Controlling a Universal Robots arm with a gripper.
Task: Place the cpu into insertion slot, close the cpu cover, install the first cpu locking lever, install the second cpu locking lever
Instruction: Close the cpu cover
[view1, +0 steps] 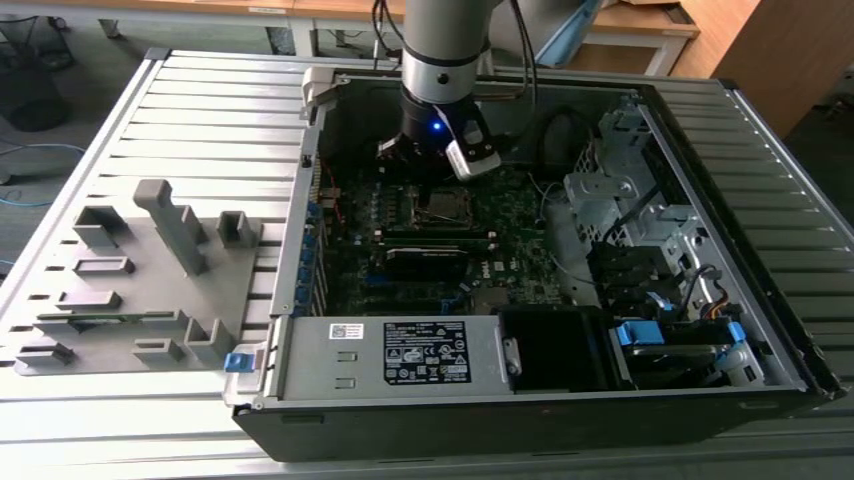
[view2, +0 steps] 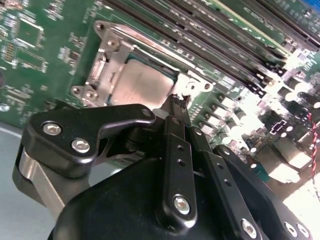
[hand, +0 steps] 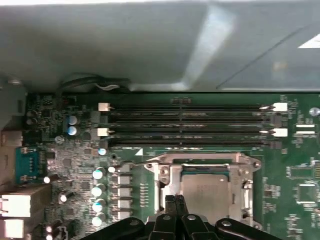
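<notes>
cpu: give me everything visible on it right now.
The cpu is a small flat square chip with a dull silver-grey metal top. It lies level in its socket on the green board. The silvery cpu cover frames it, and the chip's top shows through the cut-out. The claw, fingers together, is at the socket's edge beside the chip. Contact with the chip itself cannot be told.

We see the arm (view1: 441, 50) reaching down into an open computer case (view1: 534, 425) lying on the slatted grey desk (view1: 200, 110). Its wrist, showing a small blue light, hangs just above the insertion slot (view1: 442, 205) on the motherboard (view1: 360, 280). A grey fixture tray (view1: 127, 300) rests beside the case on the exterior view's left.
</notes>
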